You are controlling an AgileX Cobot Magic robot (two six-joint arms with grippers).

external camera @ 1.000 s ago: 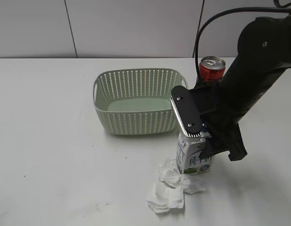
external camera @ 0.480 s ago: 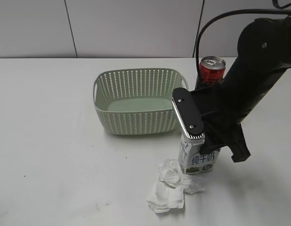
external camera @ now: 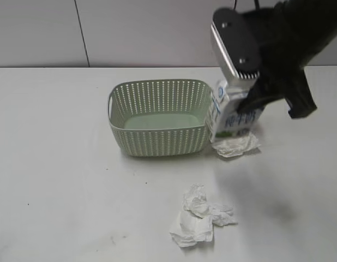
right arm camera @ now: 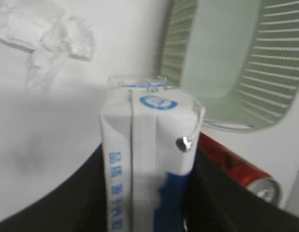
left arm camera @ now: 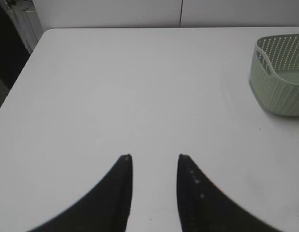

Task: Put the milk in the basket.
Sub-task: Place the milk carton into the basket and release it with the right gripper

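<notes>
While clamped in right pincer (external camera: 250, 101), milk (external camera: 232, 112) aloft just beside basket (external camera: 157, 117); left pincer (left arm camera: 153, 159) spread, well apart.

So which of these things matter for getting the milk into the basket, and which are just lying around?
Part of the job:
milk carton
green basket
right gripper, holding the carton

Lying about:
crumpled tissue
tissue under the carton
red can

The milk (external camera: 232, 112) is held in the right end effector (external camera: 254, 90) just right of the basket (external camera: 157, 117), above a crumpled tissue (external camera: 235, 145) on the tabletop (external camera: 59, 180). Another tissue (external camera: 200, 215) is found nearer the front. The left end effector (left arm camera: 153, 164) is positioned well left of the basket.
</notes>
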